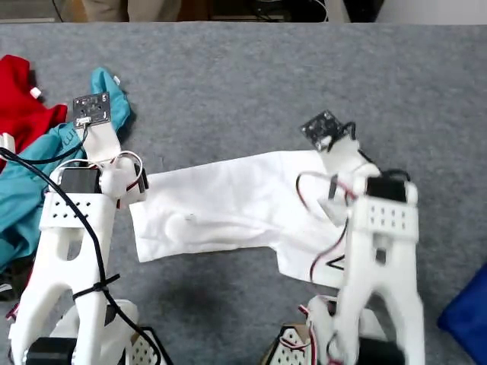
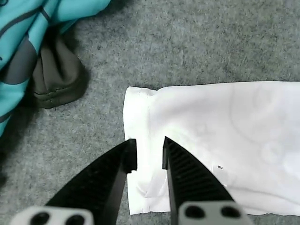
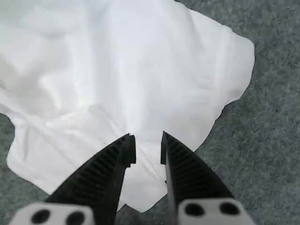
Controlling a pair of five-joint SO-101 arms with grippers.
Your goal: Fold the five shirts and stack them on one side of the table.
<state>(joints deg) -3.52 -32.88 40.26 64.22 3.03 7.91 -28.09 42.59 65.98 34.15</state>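
Observation:
A white shirt [image 1: 228, 205] lies partly folded across the middle of the grey table [image 1: 251, 84]. My left gripper [image 2: 150, 153] hovers over the shirt's [image 2: 211, 122] short left edge, its jaws a narrow gap apart with nothing held. Over the shirt's [image 3: 117, 61] right part, near a loose corner, my right gripper [image 3: 148, 147] stands open the same small way and is empty. In the high view the left arm [image 1: 76, 220] is at the shirt's left end and the right arm [image 1: 377, 228] covers its right end.
A teal shirt [image 1: 30, 190] and a red shirt [image 1: 19, 99] lie crumpled at the table's left edge. A dark olive garment [image 2: 58, 75] sits beside the teal one [image 2: 37, 23]. A blue shirt [image 1: 468, 312] pokes in at the right edge.

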